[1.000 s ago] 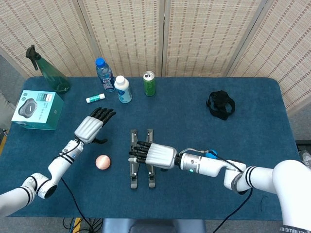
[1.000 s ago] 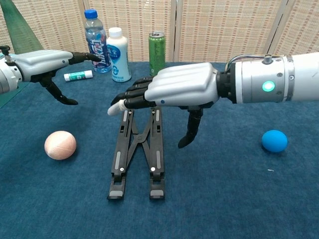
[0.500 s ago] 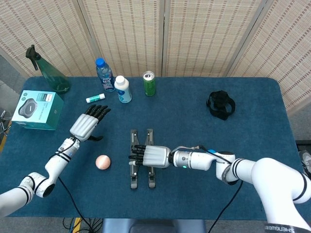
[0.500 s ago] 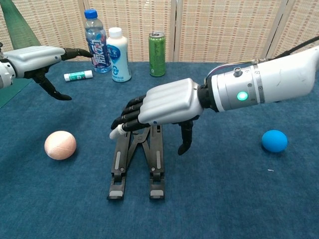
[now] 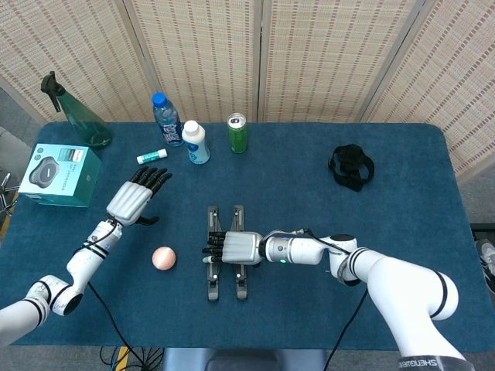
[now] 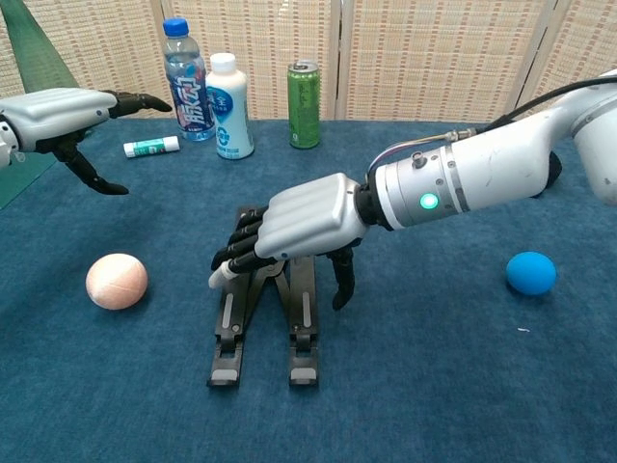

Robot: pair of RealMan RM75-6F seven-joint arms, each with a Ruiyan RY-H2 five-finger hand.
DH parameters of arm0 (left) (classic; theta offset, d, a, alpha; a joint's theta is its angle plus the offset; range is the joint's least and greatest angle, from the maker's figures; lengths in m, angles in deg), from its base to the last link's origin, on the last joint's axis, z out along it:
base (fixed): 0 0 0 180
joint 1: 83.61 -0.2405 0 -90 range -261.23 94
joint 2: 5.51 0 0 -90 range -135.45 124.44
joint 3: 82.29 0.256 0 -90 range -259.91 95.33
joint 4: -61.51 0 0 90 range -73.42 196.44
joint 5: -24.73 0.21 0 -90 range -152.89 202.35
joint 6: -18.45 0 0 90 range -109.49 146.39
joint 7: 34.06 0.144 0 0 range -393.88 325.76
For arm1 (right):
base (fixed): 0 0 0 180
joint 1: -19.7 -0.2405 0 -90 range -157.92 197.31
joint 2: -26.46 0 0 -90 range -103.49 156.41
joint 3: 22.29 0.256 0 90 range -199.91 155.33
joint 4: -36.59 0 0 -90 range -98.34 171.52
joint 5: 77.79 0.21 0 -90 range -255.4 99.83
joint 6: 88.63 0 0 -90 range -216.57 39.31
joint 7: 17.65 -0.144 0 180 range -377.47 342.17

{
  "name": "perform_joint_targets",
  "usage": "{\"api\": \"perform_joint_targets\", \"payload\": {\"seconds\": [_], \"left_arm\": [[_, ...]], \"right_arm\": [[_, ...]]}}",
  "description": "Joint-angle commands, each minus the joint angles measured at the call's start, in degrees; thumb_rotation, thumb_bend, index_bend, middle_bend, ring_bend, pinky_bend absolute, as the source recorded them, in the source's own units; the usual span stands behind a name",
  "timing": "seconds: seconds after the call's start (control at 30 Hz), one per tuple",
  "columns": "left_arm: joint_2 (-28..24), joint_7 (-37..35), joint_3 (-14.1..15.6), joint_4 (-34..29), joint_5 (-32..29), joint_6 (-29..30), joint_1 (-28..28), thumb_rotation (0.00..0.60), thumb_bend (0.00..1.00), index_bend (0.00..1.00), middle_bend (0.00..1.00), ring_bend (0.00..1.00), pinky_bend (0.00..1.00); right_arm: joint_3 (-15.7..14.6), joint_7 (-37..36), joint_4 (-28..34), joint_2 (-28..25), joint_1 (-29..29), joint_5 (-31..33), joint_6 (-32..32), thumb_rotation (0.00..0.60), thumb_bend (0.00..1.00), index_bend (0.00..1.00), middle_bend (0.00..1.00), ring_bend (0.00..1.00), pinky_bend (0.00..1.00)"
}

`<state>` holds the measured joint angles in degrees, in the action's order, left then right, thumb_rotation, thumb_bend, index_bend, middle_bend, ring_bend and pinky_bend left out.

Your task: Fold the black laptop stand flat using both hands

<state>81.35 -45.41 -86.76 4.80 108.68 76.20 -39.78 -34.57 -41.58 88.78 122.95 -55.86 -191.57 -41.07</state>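
The black laptop stand (image 5: 210, 280) (image 6: 225, 333) lies near the table's front middle, its two rails close together and joined by crossed links. My right hand (image 5: 232, 247) (image 6: 301, 223) lies palm down over the stand's far half. Its fingers (image 6: 237, 253) reach over the left rail, and the thumb hangs down just right of the right rail. It covers that part of the stand, and I cannot tell whether it grips it. My left hand (image 5: 133, 201) (image 6: 60, 108) hovers well to the left of the stand, fingers stretched out, holding nothing.
A pink ball (image 5: 163, 257) (image 6: 117, 281) lies left of the stand and a blue ball (image 6: 531, 272) to the right. At the back stand a green can (image 5: 237, 133), two bottles (image 5: 196, 142), a spray bottle (image 5: 77, 116) and a teal box (image 5: 60, 175). A black strap (image 5: 352, 165) lies back right.
My right hand has sunk and slid left, coming down onto the stand. My left hand has drifted a little further left and away from it.
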Motion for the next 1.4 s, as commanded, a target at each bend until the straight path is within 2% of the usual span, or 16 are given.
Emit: {"api": "perform_joint_targets", "payload": {"seconds": [0.03,0.53,1.4], "left_arm": [[0.0,0.0,0.0,0.1,0.1,0.1,-0.1,0.600,0.14,0.00,0.02,0.00,0.00],[0.5,-1.5,-0.2,1.4,0.4,0.2,-0.4,0.600,0.14,0.00,0.02,0.00,0.00],[0.3,-1.8,-0.6,1.1,0.7,0.7,-0.6,0.600,0.14,0.00,0.02,0.00,0.00]], "right_arm": [[-0.6,-1.6,-1.9,1.3,-0.9,-0.1,0.2,0.600,0.00,0.00,0.00,0.00,0.00],[-3.1,-7.0,-7.7,4.4,-3.9,-0.2,0.5,0.600,0.00,0.00,0.00,0.00,0.00],[-5.2,-10.1,-9.7,6.0,-6.4,1.1,-0.7,0.600,0.00,0.00,0.01,0.00,0.00]]}}
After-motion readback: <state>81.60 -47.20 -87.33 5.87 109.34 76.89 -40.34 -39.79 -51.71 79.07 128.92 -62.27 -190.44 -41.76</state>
